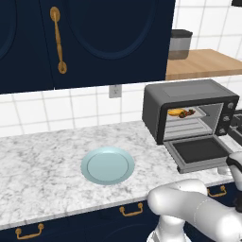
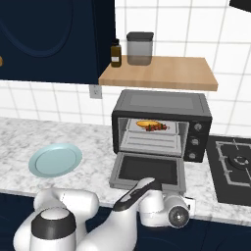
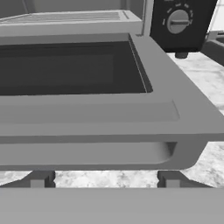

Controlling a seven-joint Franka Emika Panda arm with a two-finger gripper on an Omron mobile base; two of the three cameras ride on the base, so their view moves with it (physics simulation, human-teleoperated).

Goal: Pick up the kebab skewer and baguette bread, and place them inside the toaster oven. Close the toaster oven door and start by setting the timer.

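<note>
Inside, the baguette bread [image 2: 143, 123] and kebab skewer [image 2: 158, 128] lie on the toaster oven [image 2: 162, 104] rack; the toaster oven door [image 3: 87, 111] hangs flat open. Pincer [image 3: 105, 179] fingertips [image 3: 40, 180] stand spread just below its handle, over the desk [image 1: 42, 165].

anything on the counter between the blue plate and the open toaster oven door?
No. In the left base view, only bare marble counter lies between the plate and the dropped toaster oven door; the right base view agrees.
</note>
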